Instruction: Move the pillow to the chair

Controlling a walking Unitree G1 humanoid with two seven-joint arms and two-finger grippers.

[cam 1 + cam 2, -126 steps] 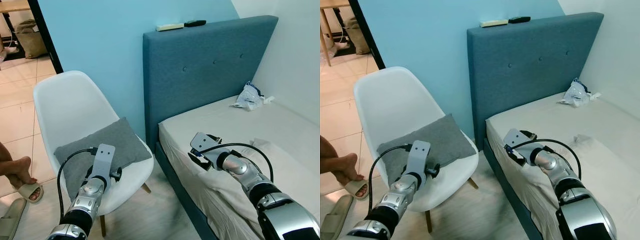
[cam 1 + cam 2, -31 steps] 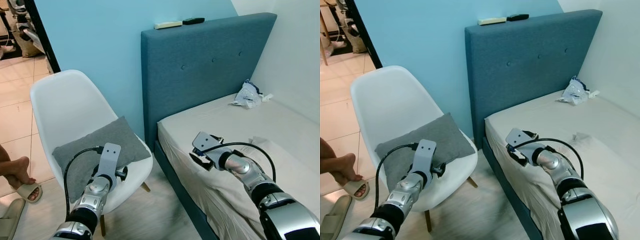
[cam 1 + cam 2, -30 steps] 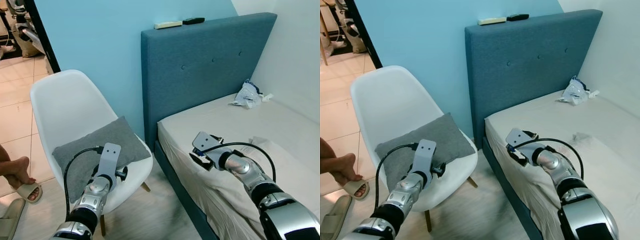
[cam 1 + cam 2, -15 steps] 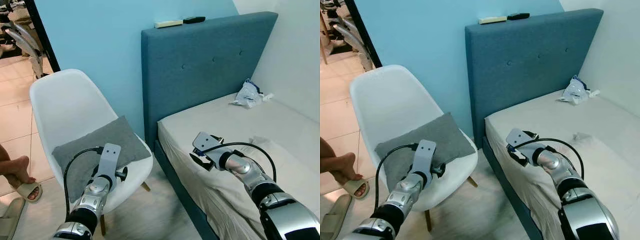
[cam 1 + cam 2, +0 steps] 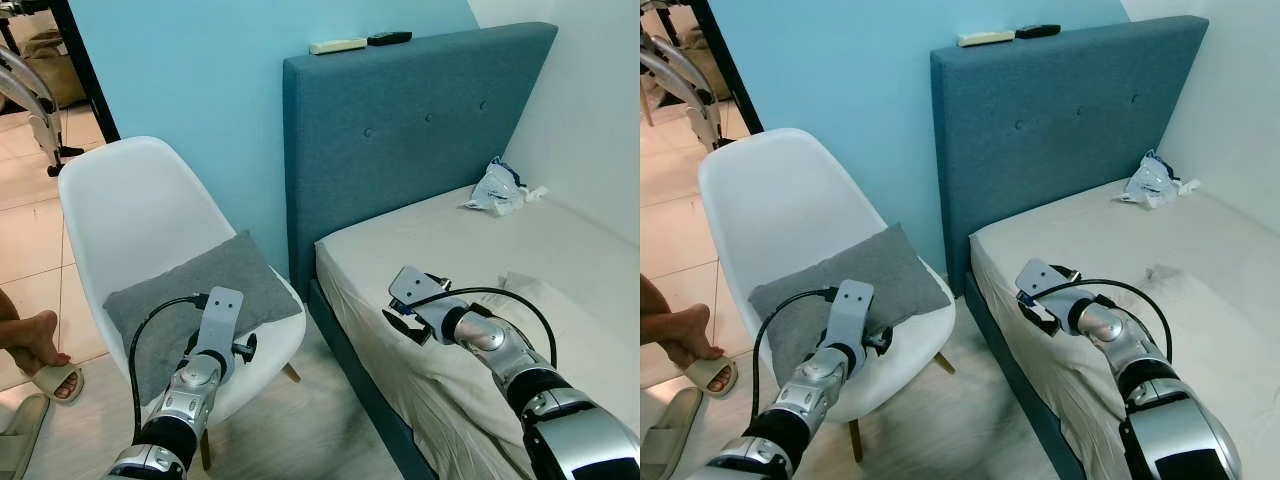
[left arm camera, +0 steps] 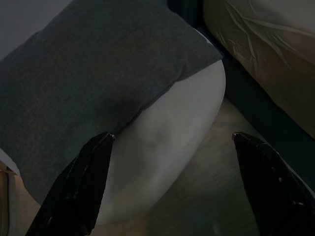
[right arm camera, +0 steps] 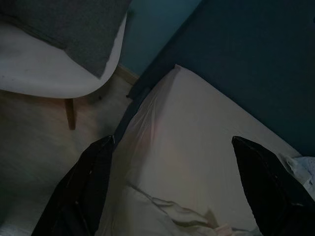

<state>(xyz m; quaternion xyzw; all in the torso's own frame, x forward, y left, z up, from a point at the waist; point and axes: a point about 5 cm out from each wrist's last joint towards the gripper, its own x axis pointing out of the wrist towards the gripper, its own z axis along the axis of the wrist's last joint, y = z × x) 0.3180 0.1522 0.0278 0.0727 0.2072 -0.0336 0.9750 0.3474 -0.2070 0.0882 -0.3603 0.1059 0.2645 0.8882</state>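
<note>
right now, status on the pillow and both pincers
Left pincer open above chair's front edge. Right pincer open over bed. Grey pillow flat on white chair, nothing holding it. Nothing in the way.

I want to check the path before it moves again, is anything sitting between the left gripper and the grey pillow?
Nothing visible. The left gripper, fingers open, hangs just over the front of the white chair, where the grey pillow already lies on the seat.

Pillow (image 5: pixel 195 292) on the chair (image 5: pixel 120 215) seat, at left; bed (image 5: pixel 540 250) just right of it, headboard (image 5: pixel 400 120) behind; two remotes (image 5: pixel 358 43) atop the headboard; crumpled bag (image 5: pixel 497 188) far on the mattress; a person's foot (image 5: pixel 35 340) left of the chair.
</note>
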